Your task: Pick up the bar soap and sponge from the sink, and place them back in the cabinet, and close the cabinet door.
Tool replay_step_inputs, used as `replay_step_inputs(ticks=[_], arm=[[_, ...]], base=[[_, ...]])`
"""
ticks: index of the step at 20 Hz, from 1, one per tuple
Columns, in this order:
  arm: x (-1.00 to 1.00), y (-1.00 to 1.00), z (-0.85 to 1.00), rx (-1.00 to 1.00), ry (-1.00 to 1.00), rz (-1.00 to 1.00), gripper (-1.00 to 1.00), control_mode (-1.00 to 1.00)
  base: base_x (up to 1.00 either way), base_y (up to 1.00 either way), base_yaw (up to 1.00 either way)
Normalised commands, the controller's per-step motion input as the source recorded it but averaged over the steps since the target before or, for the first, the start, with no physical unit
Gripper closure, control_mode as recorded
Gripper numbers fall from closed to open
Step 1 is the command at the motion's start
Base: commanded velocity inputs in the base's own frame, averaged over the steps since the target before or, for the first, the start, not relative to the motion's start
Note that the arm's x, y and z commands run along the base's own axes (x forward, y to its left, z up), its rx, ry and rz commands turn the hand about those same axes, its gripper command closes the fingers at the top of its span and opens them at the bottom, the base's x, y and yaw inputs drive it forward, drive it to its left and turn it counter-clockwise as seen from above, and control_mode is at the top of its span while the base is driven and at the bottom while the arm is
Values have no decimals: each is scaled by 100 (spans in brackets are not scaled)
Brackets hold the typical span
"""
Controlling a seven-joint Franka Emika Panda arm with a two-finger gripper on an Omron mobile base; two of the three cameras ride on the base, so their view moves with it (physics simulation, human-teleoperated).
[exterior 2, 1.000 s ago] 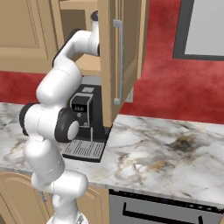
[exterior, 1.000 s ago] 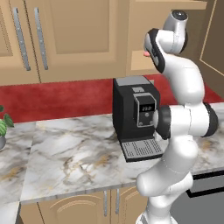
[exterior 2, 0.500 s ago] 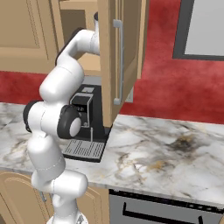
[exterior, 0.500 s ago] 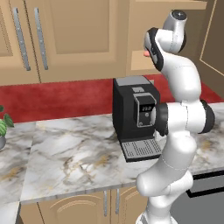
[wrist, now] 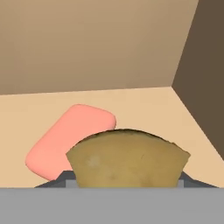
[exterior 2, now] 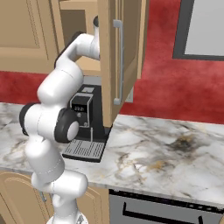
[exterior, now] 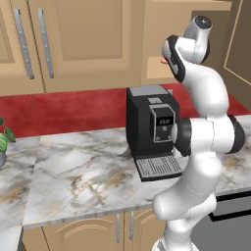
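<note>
1. My gripper (wrist: 127, 186) is clenched on the sponge (wrist: 127, 158); the yellow-brown block sits between my finger tips, whose dark edges just peek out at its two lower corners in the hand view.
2. The sponge's long axis runs across the hand view, from one finger to the other, and its rounded far edge points into the cabinet (wrist: 87, 43).
3. The bar soap (wrist: 65, 140) lies flat on the cabinet's tan shelf just beyond the sponge; whether the two touch I cannot tell. Its long axis runs on a slant, from near-left to far-right in the hand view, the far end aimed toward the back wall.
4. In the left base view a sliver of salmon pink shows at the shelf edge beside my wrist.
5. The cabinet door (exterior 2: 120, 57) stands open, its silver bar handle (exterior 2: 119, 61) upright, in front of my forearm in the right base view.
6. Below, a black coffee machine (exterior: 151, 130) stands on the marble counter (exterior: 78, 176); its small display is too blurred to read, and no brand or writing is legible on anything.
</note>
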Motion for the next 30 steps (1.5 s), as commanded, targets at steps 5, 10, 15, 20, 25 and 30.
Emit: replay_step_inputs(ticks=[5, 10, 15, 20, 25, 30], arm=[[2, 0, -22, 0, -9, 0, 100, -100], [4, 0, -22, 0, -5, 0, 100, -100], [11, 0, -26, 0, -1, 0, 100, -100], [11, 0, -28, 0, 0, 0, 100, -100], [18, -1, -31, 0, 0, 0, 100, -100], [25, -1, -32, 0, 0, 0, 100, -100]], base=[[0, 0, 0], [0, 0, 0], [0, 0, 0], [0, 0, 0], [0, 0, 0], [0, 0, 0]])
